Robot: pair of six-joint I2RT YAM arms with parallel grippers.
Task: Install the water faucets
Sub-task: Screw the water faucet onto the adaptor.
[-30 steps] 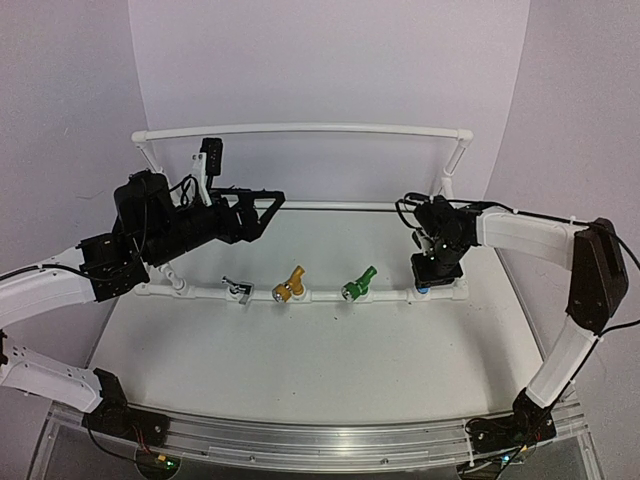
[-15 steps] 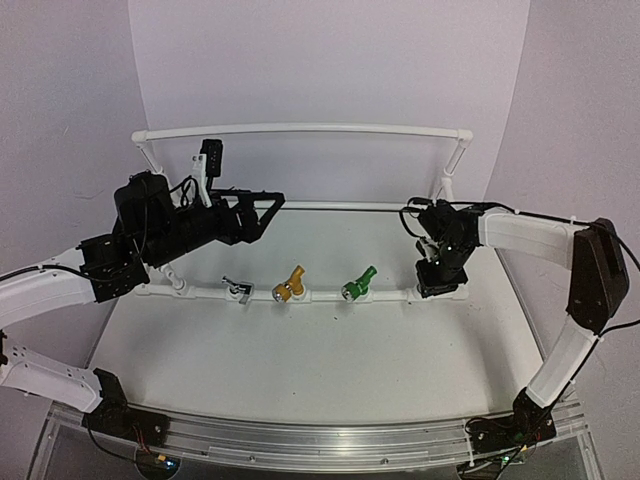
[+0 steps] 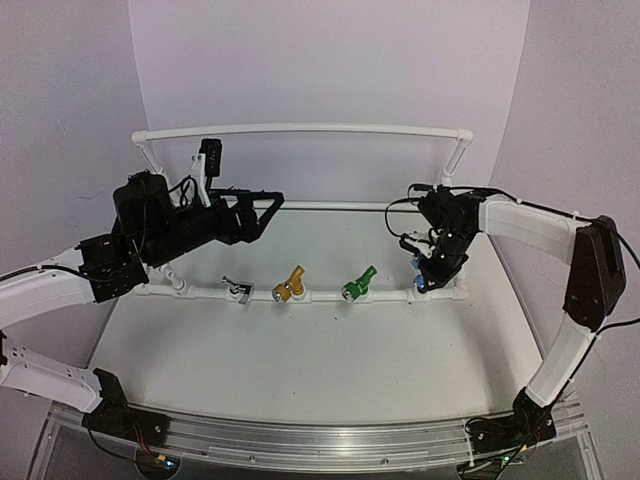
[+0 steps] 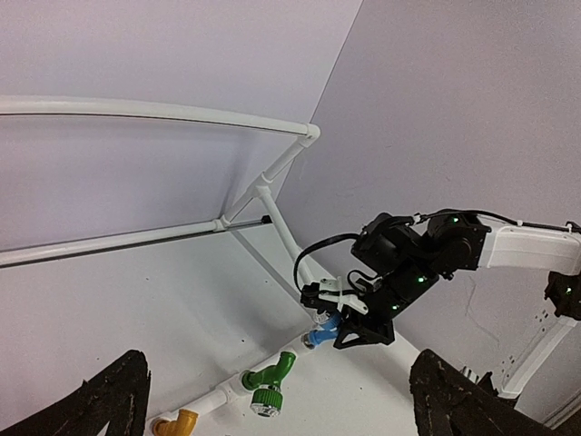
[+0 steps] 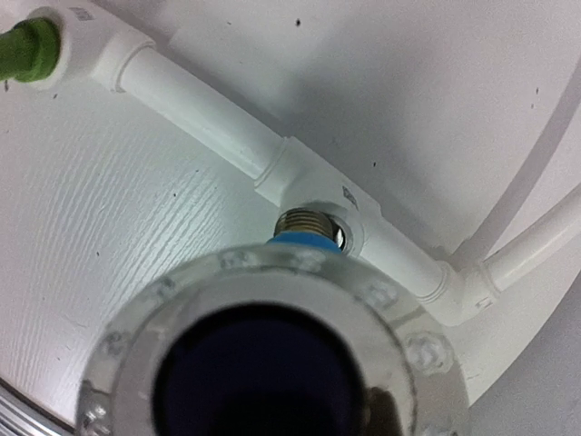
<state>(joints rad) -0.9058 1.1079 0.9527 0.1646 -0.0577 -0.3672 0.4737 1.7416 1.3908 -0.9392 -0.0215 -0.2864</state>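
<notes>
Along the front white pipe (image 3: pixel 320 297) sit the silver faucet (image 3: pixel 238 289), the yellow faucet (image 3: pixel 289 284) and the green faucet (image 3: pixel 358 283). At the right end, my right gripper (image 3: pixel 432 268) is shut on the blue faucet (image 3: pixel 419 284). In the right wrist view its round nozzle (image 5: pixel 272 363) fills the lower frame and hides my fingers. Its brass thread (image 5: pixel 309 222) sits in the pipe's tee socket (image 5: pixel 359 227). The left wrist view shows the blue faucet (image 4: pixel 329 332) held by that gripper (image 4: pixel 363 322). My left gripper (image 3: pixel 262 205) hangs open and empty, high at the left.
A white PVC frame surrounds the work area, with a raised back rail (image 3: pixel 300 129) and a right post (image 3: pixel 452 165). A black rod (image 3: pixel 340 206) runs along the back of the table. Purple walls close in on both sides.
The right wrist has twisted around the blue faucet and its jaws have tightened a little; more of the blue body shows now. The left arm has stayed still.
</notes>
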